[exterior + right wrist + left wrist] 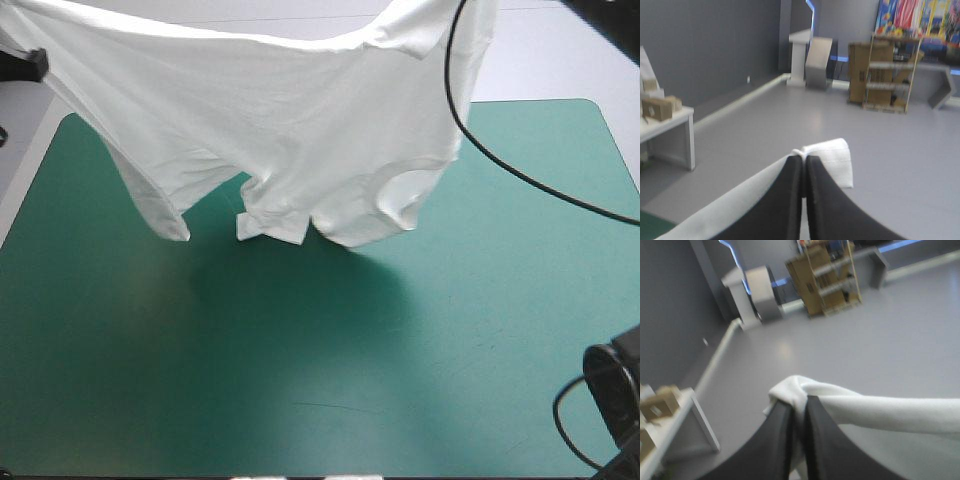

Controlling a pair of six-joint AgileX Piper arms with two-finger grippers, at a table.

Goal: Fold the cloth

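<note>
The white T-shirt point(280, 120) hangs stretched in the air across the far half of the teal-green table point(300, 380), held up by two corners. Its sleeves and collar dangle lowest, near the table's middle, just above the cover. In the left wrist view my left gripper point(800, 402) is shut on a bunched corner of the T-shirt point(865, 410), which runs off to one side. My right gripper point(803, 159) is shut on another corner of the T-shirt point(832, 157), with cloth trailing back beneath it. Both grippers are raised and look level into the room; neither shows its fingers in the high view.
The near half of the table lies bare under the hanging cloth, with the shirt's shadow point(300, 300) at its middle. The table's right edge point(620, 150) and left edge point(30, 180) are in sight.
</note>
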